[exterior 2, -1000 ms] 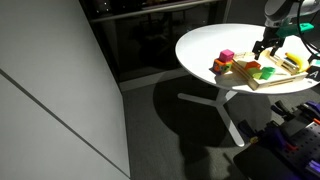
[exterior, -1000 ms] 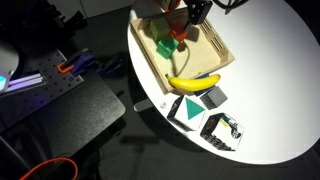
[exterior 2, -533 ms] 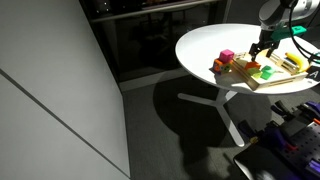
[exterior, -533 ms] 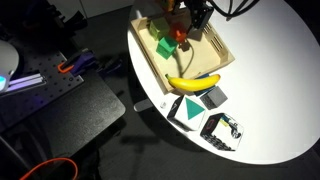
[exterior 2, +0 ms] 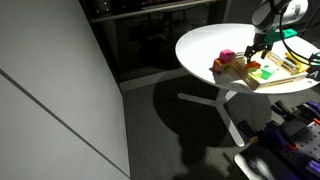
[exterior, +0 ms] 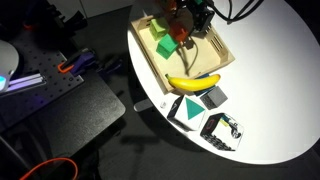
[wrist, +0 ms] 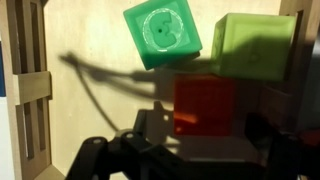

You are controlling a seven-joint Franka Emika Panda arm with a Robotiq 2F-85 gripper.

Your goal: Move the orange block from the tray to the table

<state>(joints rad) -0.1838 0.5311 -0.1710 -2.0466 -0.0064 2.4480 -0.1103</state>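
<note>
The orange block (wrist: 205, 100) lies on the light wood tray (wrist: 90, 110), just below a green cube with a circle mark (wrist: 162, 32) and a lime green block (wrist: 255, 45). My gripper (wrist: 207, 130) is low over the tray, open, above the orange block. In an exterior view the gripper (exterior: 190, 22) hangs over the tray's (exterior: 218, 58) far part, with the orange block (exterior: 179, 35) partly hidden under it. The tray (exterior 2: 268, 82) rests on the round white table (exterior 2: 200, 45).
A banana (exterior: 192, 81) lies at the tray's near rim. A green block (exterior: 166, 45) sits in the tray. Picture cubes and a grey block (exterior: 212, 98) lie on the table (exterior: 275, 110). A pink block (exterior 2: 227, 56) sits by the tray. A dark bench (exterior: 60, 100) stands beside the table.
My gripper has moved across the tray and lower, toward the blocks, and now is above the orange block.
</note>
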